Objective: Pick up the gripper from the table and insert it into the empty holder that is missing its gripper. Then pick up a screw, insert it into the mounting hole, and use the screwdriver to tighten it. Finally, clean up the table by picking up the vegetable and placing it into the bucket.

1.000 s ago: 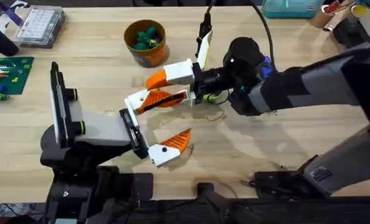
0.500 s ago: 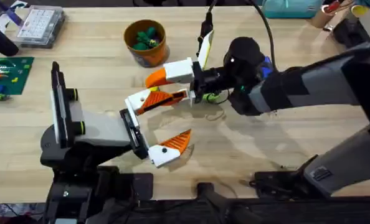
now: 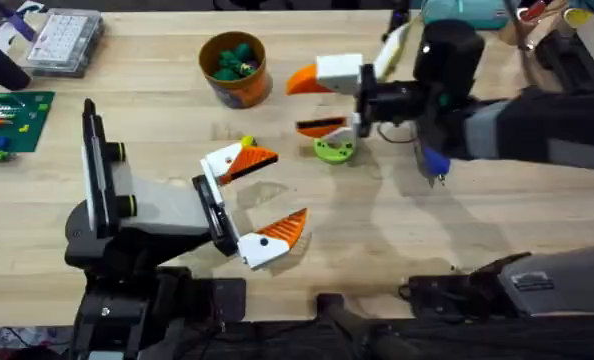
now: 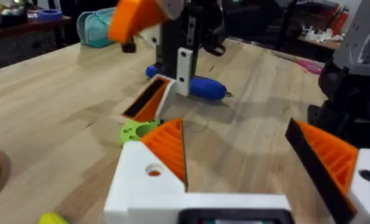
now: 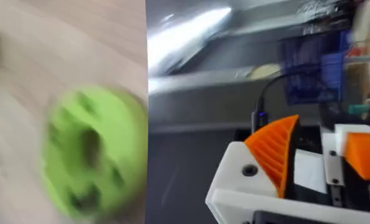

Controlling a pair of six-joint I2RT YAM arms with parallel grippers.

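Observation:
My left gripper [image 3: 260, 197] is held open above the table, its white and orange fingers [image 4: 166, 149] spread wide with nothing between them. To the right of the bucket my right gripper [image 3: 315, 103] hangs open and rolled on its side, with one orange finger above the other. A green ring-shaped part [image 3: 335, 150] [image 4: 135, 132] [image 5: 88, 152] lies on the wood just below its lower finger. The orange-brown bucket [image 3: 234, 68] stands at the back with green pieces inside. A blue-handled tool [image 4: 197, 87] lies under the right arm. The loose gripper and the screw are out of view.
A clear parts box [image 3: 65, 40] and a green board [image 3: 12, 120] sit at the far left. A teal container [image 3: 467, 12] stands at the back right. A small yellow bit [image 3: 245, 143] lies by my left gripper's upper finger.
My right gripper has pulled back up and to the right, away from my left gripper's upper finger. The green ring-shaped part now shows uncovered on the table. The left arm has not moved.

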